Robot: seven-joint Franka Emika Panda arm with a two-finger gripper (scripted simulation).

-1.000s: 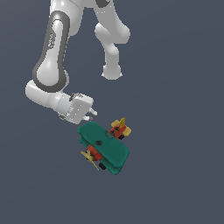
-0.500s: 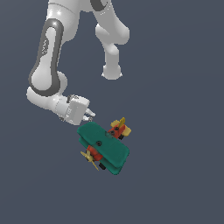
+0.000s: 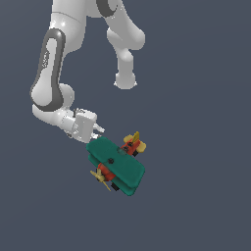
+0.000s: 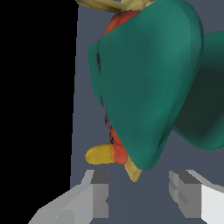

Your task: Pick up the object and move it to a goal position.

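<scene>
One toy biplane only, on the dark grey floor, teal wings on top, yellow tail toward the exterior view's right, yellow propeller low on the exterior view's left. End effector just beside the wing edge, fingers spread wide apart, holding nothing. No contact with the plane visible.

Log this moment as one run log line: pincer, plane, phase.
pincer: open, empty | toy biplane: on the surface, ungrasped, just ahead of the pincer | phase: approach, grasp not yet made
</scene>
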